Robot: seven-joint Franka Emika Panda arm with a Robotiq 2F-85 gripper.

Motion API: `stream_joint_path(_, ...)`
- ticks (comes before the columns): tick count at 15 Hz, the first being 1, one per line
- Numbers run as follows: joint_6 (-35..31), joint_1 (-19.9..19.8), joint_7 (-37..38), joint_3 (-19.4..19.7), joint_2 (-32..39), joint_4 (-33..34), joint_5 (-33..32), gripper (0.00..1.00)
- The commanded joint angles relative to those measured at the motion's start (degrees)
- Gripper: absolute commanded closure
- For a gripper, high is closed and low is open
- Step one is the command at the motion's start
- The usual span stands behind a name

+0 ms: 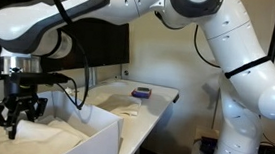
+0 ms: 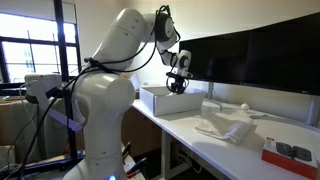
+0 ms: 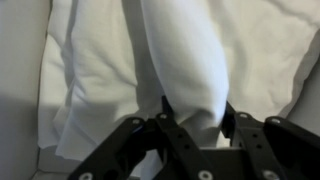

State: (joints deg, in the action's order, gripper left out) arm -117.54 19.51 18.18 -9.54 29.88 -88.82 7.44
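My gripper hangs over a white open box at the near end of the table and is closing on a white cloth. In the wrist view the cloth rises as a thick fold between the two black fingers, with more white cloth lying beneath it in the box. In an exterior view the gripper sits just above the same box. Another crumpled white cloth lies on the table beside the box, and it also shows in an exterior view.
A dark flat object with a red edge lies at the far end of the white table; it also shows in an exterior view. Black monitors stand along the back of the table. The table edge drops off beside the robot base.
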Motion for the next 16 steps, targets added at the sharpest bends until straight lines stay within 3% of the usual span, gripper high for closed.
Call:
stream_joint_path(1, -0.2, -0.2, -0.8, -0.8, -0.5, 0.5, 0.7, 0.83)
stream_joint_path(2, -0.1, -0.4, -1.2, -1.1, -0.4, 0.6, 1.2, 0.90)
stream_joint_path(4, 0.1, -0.6, -2.0, -1.8, -0.2, 0.9, 1.8, 0.92)
stream_joint_path(16, 1.9, -2.3, -11.2, -5.7, -5.7, 2.2, 7.9, 0.90)
